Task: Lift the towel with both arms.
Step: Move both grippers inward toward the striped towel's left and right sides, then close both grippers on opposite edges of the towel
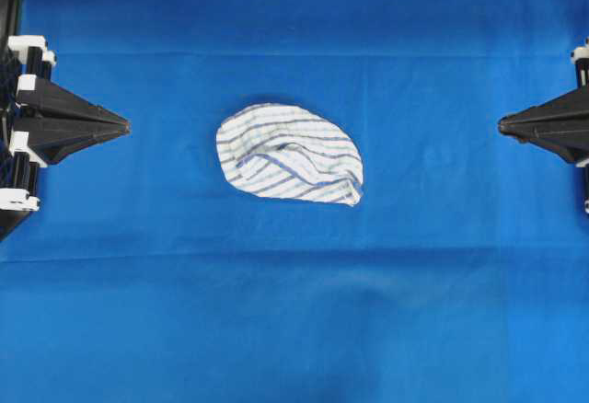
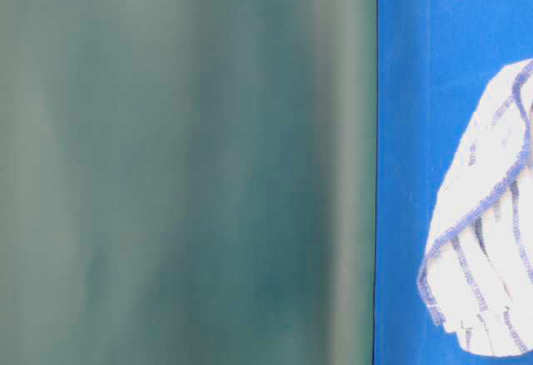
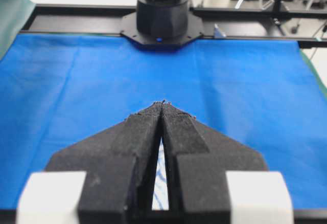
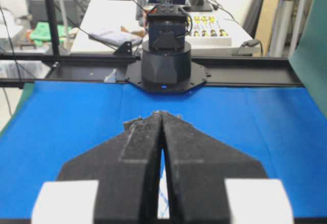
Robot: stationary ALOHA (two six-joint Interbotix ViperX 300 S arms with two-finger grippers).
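- in left wrist view, nearest: left gripper [image 3: 162, 103], long pointed black fingers [image 3: 140, 147] with white plastic blocks at the base, pressed together at the tips, nothing pinched.
- through the narrow slit between those fingers: sliver of small soft white cloth towel with thin blue stripes [image 3: 162, 170], lying beyond and below the tips.
- further out in that view: plain blue tablecloth [image 3: 76, 81], then round black arm base [image 3: 162, 19] on a black rail at the far edge.
- in right wrist view, nearest: right gripper [image 4: 162, 113], same black pointed fingers [image 4: 186, 152], tips pressed together, holding nothing.
- beyond: blue cloth again, black base of the opposite arm, cluttered white bench behind, blurred.
- overhead: towel at the middle of the tablecloth, bunched into a rounded oval with folds, lower right corner crumpled.
- left gripper tip at the left edge, right gripper tip at the right edge, both aimed at the towel, both well apart from it, not touching.
- table-level view: towel edge with blue hem at the right, flat on the blue cloth; blurred green curtain [image 2: 183, 165] fills the left side.
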